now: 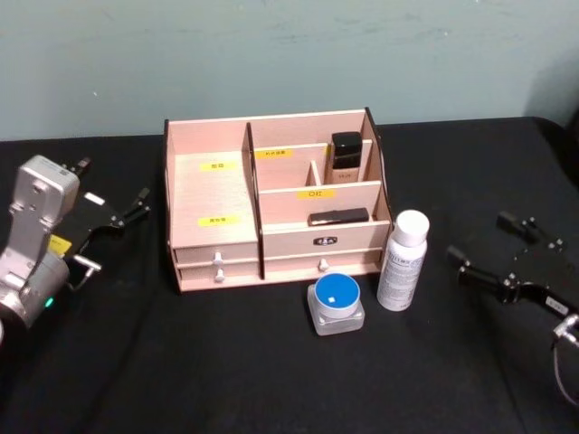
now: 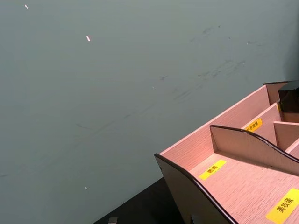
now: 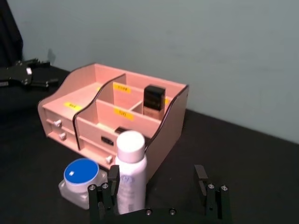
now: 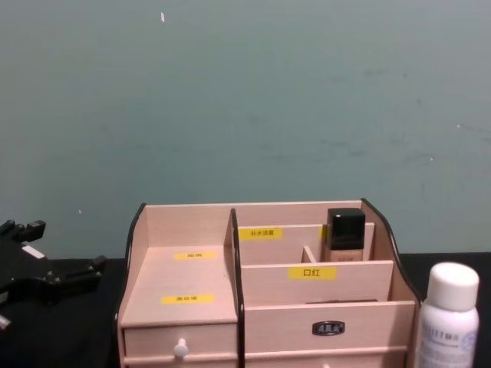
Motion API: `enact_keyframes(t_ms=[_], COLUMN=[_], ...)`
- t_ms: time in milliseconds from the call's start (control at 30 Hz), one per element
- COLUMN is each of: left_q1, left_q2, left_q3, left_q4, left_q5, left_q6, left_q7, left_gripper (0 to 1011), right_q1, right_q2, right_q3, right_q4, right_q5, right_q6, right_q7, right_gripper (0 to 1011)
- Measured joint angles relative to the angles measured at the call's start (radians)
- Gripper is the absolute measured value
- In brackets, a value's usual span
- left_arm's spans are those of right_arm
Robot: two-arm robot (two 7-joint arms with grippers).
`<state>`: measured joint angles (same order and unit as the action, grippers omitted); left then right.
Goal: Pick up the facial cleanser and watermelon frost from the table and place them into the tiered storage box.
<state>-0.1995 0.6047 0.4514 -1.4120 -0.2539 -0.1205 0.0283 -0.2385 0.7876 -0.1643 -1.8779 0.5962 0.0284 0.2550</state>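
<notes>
Approach step, nothing picked yet. Right claw (image 1: pixel 484 242) hangs low over the black counter (image 1: pixel 271 389), spread wide and empty. In its wrist view the two fingers (image 3: pixel 111 179) stand well apart with nothing between them. Left claw (image 1: pixel 116 206) is parked on the far side of the tiered storage box (image 1: pixel 276 203), apart from it. It looks spread and is also empty.

White bottle (image 1: pixel 403 260), probably the facial cleanser, stands upright on the counter. It is inboard of the right claw, toward the other arm, near but not touching, just off the box's front corner. Squat jar with a blue lid (image 1: pixel 336 303), probably the watermelon frost, sits just beyond the bottle from the right claw, in front of the box drawers. Both are well apart from the left claw, with the box between them.

A dark-capped bottle (image 1: pixel 346 155) already stands in a rear compartment of the box, and a flat dark item (image 1: pixel 338 216) lies in the lower tier.

My read is that the right claw is the one to go, since the bottle is the nearest thing to it. The next move calls for sliding inboard, keeping the claw wide until the bottle body sits between the fingers, then closing around mid-body. The bottle is tall and narrow, so a nudge could tip it onto the jar. The lift must then clear the box's curved side wall.
</notes>
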Motion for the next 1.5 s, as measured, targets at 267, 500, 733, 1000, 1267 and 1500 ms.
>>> enact_keyframes(t_ms=[267, 500, 733, 1000, 1267, 1500], left_q1=[0.0, 0.0, 0.0, 0.0, 0.0, 0.0], left_q2=[0.0, 0.0, 0.0, 0.0, 0.0, 0.0], left_q3=[0.0, 0.0, 0.0, 0.0, 0.0, 0.0], left_q4=[0.0, 0.0, 0.0, 0.0, 0.0, 0.0], left_q5=[0.0, 0.0, 0.0, 0.0, 0.0, 0.0], left_q6=[0.0, 0.0, 0.0, 0.0, 0.0, 0.0], left_q7=[0.0, 0.0, 0.0, 0.0, 0.0, 0.0], left_gripper=[1010, 1010, 1010, 1009, 1010, 1010], right_q1=[0.043, 0.084, 0.13, 0.181, 0.23, 0.263], right_q2=[-0.028, -0.056, -0.091, -0.13, -0.161, -0.178], right_q3=[-0.039, -0.065, -0.088, -0.107, -0.128, -0.144], right_q4=[0.059, 0.1, 0.151, 0.199, 0.241, 0.268], right_q5=[0.0, -0.025, -0.048, -0.066, -0.088, -0.107], right_q6=[0.025, 0.04, 0.049, 0.054, 0.054, 0.053], right_q7=[0.066, 0.102, 0.133, 0.169, 0.19, 0.202], right_gripper=[1003, 1002, 1003, 1002, 1002, 1003])
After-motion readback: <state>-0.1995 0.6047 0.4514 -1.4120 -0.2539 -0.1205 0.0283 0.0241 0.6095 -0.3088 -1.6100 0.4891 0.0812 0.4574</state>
